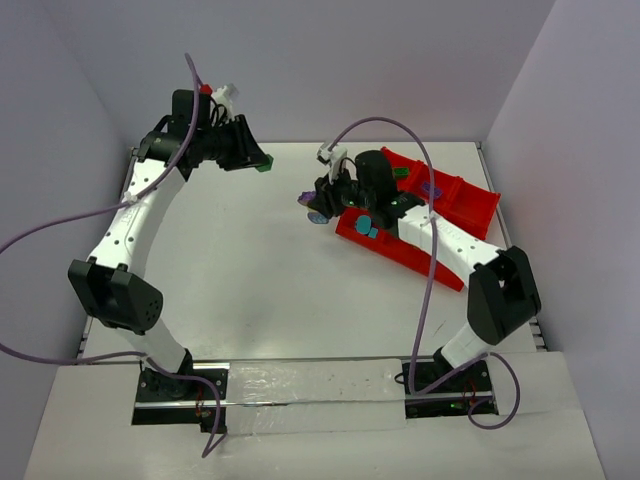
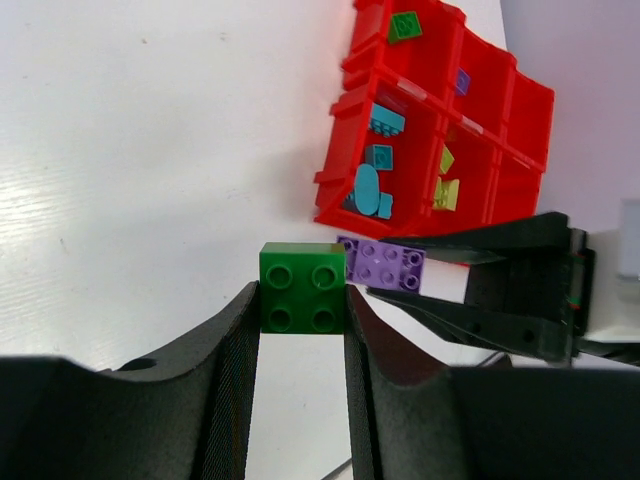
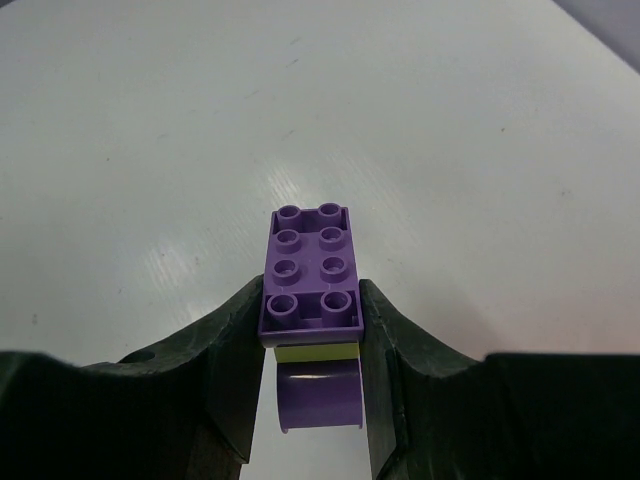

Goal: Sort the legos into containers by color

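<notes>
Purple brick [image 3: 308, 262] juts lengthwise, pinched by right end effector [image 3: 312, 300]; left [image 2: 302, 305] pinches green brick [image 2: 302, 282].

Robot lab, white walled table [image 1: 250, 280], cabled arms [image 1: 125, 235]

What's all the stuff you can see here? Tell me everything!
Green brick: one, green, pinched in the left gripper.
Purple stack: one, purple over a yellow-green layer, pinched in the right gripper.
Tray: one, red, divided, far right of the table.
Teal pieces: about four, teal, one tray compartment.
Yellow-green pieces: two, yellow-green, the neighbouring compartment.
Green piece: one, green, corner compartment.
Purple piece: one, purple, another compartment.
Table: one, white, under everything.
Cables: two, purple, looping over the table.
Arms: two, white and black, near edge.
Grippers: two, black, both shut on bricks.
</notes>
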